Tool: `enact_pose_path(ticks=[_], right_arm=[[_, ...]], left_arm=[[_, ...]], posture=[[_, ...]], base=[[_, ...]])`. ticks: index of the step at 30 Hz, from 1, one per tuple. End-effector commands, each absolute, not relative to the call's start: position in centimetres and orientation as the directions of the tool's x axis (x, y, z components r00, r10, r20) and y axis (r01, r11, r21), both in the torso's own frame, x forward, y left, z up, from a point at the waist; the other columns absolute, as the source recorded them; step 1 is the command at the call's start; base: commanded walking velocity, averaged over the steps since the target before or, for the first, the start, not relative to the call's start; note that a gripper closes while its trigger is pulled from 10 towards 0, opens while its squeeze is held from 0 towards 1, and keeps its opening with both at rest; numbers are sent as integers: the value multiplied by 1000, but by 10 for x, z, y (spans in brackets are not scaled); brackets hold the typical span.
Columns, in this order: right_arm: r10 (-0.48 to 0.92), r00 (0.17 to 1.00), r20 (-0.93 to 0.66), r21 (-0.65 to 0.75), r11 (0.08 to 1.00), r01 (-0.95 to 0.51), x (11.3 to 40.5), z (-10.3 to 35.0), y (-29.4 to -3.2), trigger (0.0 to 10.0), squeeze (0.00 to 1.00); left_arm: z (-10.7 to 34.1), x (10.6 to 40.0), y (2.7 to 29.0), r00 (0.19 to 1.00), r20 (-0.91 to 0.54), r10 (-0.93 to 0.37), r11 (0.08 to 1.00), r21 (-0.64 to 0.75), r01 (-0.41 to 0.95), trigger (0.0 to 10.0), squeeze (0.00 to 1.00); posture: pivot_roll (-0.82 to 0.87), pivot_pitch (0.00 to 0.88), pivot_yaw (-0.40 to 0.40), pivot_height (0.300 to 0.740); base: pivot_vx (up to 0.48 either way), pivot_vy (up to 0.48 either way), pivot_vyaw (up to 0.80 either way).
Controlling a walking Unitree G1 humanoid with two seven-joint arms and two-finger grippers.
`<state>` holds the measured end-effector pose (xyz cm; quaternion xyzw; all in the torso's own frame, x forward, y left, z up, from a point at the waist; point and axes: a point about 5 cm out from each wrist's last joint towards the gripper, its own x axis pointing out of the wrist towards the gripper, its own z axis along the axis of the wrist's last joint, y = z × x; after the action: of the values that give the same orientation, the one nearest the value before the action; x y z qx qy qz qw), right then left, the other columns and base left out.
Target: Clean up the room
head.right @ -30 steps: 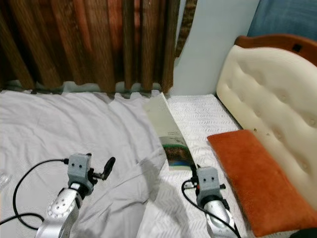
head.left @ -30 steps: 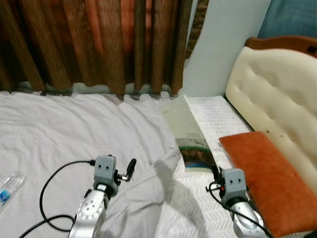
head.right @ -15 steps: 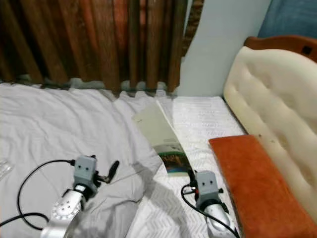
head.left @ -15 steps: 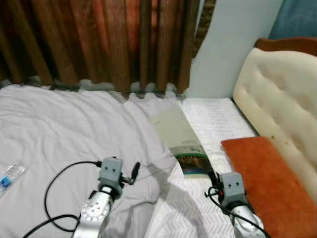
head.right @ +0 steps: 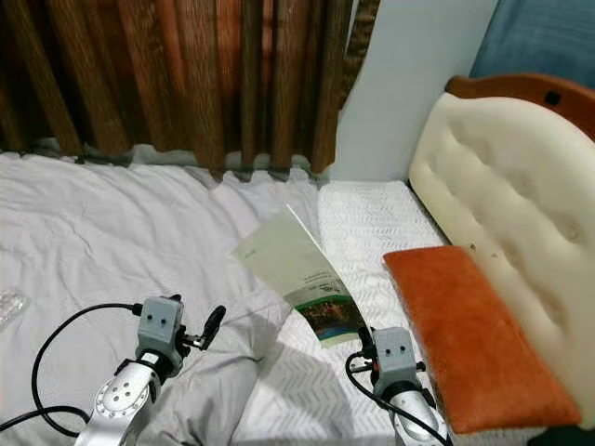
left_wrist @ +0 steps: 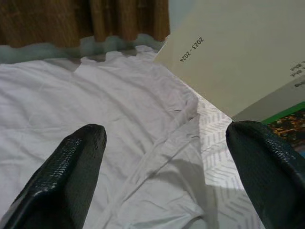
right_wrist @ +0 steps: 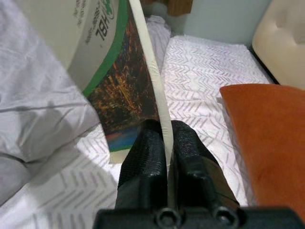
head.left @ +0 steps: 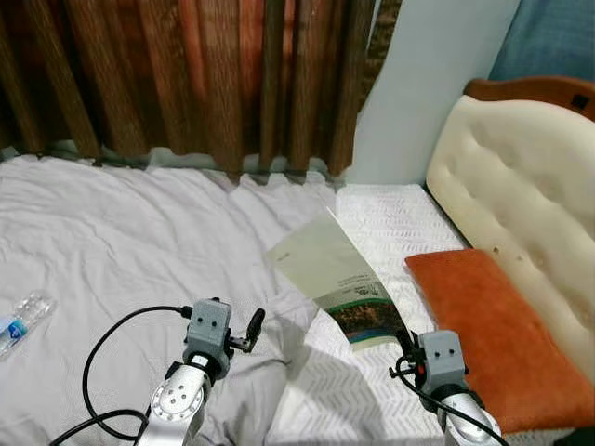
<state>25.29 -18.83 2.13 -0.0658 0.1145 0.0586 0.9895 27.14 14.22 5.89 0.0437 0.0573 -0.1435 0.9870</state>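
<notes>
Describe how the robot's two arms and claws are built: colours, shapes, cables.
Both arms are silver metal with rounded, perforated joints. Each wrist carries a small grey box with two dark dots on its face. The left claw has two long black fingers with a textured, woven-looking surface and rounded tips; the right claw has the same. Black cables loop from each wrist, the left one longer.

A rumpled grey sheet (head.left: 139, 242) lay beneath and beyond the left end effector (head.left: 253, 327). An orange cushion (head.left: 488, 325) sat just right of the right end effector (head.left: 405, 342), against the cream tufted headboard (head.left: 516, 186). Brown curtains (head.left: 186, 74) hung well beyond both.
</notes>
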Motion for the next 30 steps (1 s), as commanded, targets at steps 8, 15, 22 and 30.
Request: enact_pose_path(ticks=[8, 15, 22, 30], right_arm=[[91, 977, -193, -118, 986, -115, 255, 28, -191, 0, 0], [89, 975, -202, -116, 987, -114, 252, 26, -192, 0, 0], [94, 975, -203, -112, 987, -119, 254, 26, -192, 0, 0], [93, 975, -200, -106, 988, -116, 255, 27, -191, 0, 0]], left_arm=[[67, 273, 132, 937, -88, -338, 937, 60, 344, 10000, 0], [65, 271, 129, 932, -98, -348, 935, 34, 352, 10000, 0], [64, 273, 130, 935, -112, -337, 939, 34, 342, 10000, 0], [69, 273, 127, 933, -79, -351, 935, 31, 354, 10000, 0]], posture=[[29, 0, -91, 740], [26, 0, -87, 740], [27, 0, -88, 740], [27, 0, -88, 740]], base=[[340, -335, 0], [363, -237, 0], [149, 0, 0], [301, -236, 0]])
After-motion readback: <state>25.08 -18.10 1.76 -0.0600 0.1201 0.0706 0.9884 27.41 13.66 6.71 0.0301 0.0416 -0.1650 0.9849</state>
